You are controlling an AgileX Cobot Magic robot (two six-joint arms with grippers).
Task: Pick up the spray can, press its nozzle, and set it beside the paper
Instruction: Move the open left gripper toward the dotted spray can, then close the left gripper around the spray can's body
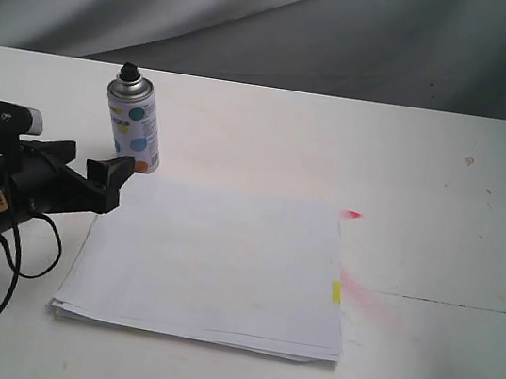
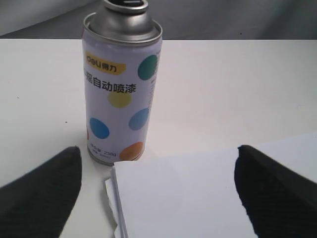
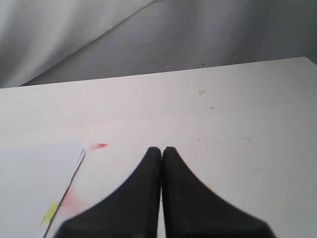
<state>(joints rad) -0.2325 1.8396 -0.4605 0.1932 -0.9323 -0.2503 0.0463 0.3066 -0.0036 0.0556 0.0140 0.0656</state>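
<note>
The spray can (image 1: 132, 124) stands upright on the table just beyond the far left corner of the paper (image 1: 213, 265), its black nozzle (image 1: 130, 69) on top. My left gripper (image 1: 90, 165) is open, low over the table at the paper's left corner, a short way in front of the can and apart from it. In the left wrist view the dotted can (image 2: 121, 84) stands ahead of the open gripper (image 2: 158, 150), left of its middle, with the paper's corner (image 2: 198, 193) between the fingers. My right gripper (image 3: 162, 148) is shut and holds nothing.
A red paint smear (image 1: 352, 214) marks the table by the paper's far right corner, with a fainter pink stain (image 1: 369, 302) beside the yellow mark (image 1: 337, 292). A grey cloth backdrop (image 1: 279, 12) hangs behind the table. The left arm's cable (image 1: 23, 260) loops near the paper's left edge.
</note>
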